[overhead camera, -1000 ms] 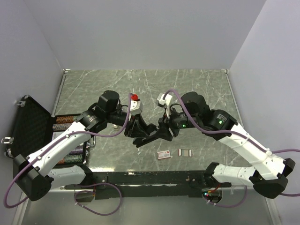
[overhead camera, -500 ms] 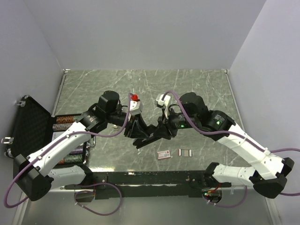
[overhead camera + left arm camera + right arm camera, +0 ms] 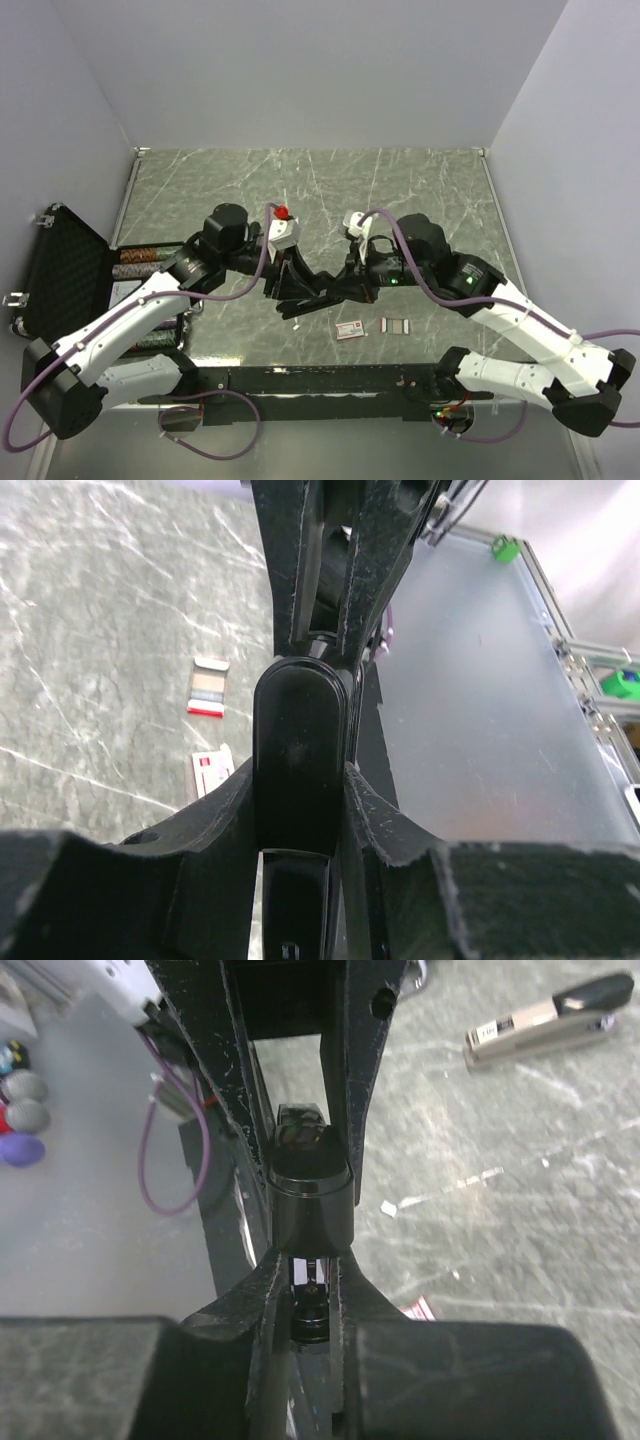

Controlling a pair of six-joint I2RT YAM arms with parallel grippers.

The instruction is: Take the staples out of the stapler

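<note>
While the left tool [image 3: 300, 778] and the right tool [image 3: 310, 1295] each pinch an end of the black stapler [image 3: 318, 288] aloft, the staples [image 3: 396, 325] I can make out lie on the worktop [image 3: 430, 190] nearby. If the two pull unevenly, I reckon it twists loose and drops, scattering them.

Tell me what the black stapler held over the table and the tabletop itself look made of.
The black stapler: likely moulded plastic, glossy; soft highlights run across its rounded end. The tabletop: grey-green with white veins and a dull sheen, like polished marble, though a printed laminate would look the same.
</note>
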